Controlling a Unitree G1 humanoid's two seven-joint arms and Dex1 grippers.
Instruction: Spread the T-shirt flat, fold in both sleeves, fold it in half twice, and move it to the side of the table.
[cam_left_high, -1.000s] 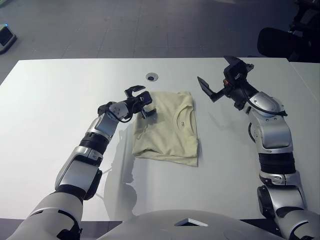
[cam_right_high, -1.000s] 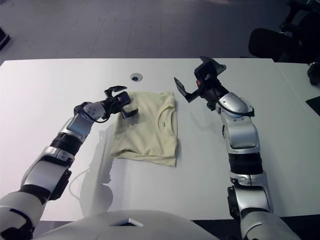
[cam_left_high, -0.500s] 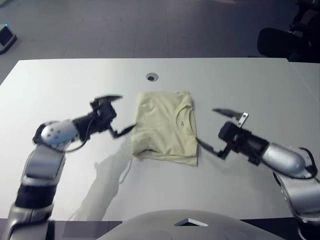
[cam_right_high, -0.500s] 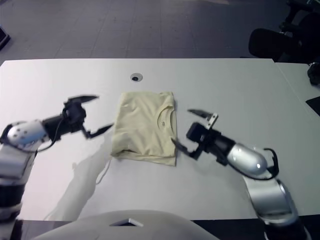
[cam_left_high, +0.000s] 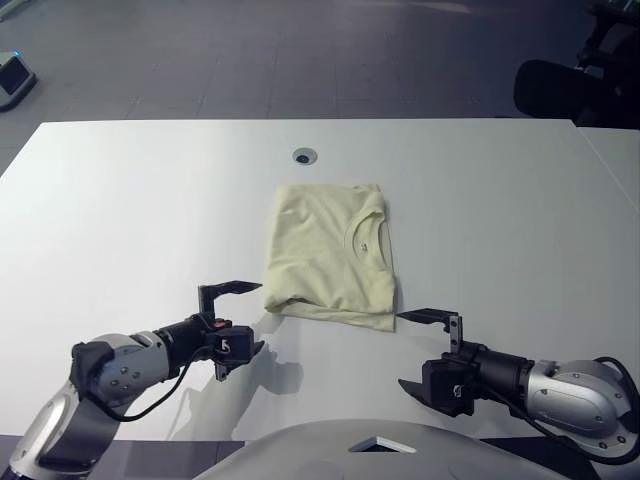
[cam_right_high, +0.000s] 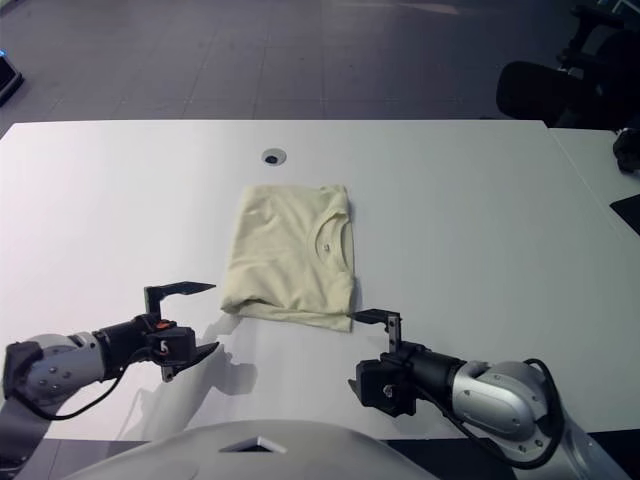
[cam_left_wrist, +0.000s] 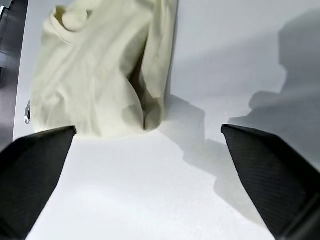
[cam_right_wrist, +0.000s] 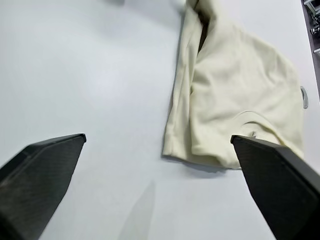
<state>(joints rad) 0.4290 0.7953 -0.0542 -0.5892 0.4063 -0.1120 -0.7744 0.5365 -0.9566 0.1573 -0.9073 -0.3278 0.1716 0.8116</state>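
Lying around the middle of the white surface (cam_left_high: 130, 200), the pale yellow T-shirt (cam_left_high: 330, 255) forms a compact folded rectangle, its collar toward the robot's right side and its near edge a little rumpled, with layers bunched at the near-left corner. A small round grommet (cam_left_high: 304, 155) sits in the surface beyond the shirt's far-left corner, apart from it. The left tool (cam_left_high: 258, 316) hangs low over the surface off the shirt's near-left corner, fingers (cam_left_wrist: 30, 175) spread wide and gripping nothing, clear of the cloth. The right tool (cam_left_high: 400, 350) sits low off the near-right corner, likewise spread and empty; its upper fingertip appears just beside the hem there, probably not touching, though the head views leave that uncertain.
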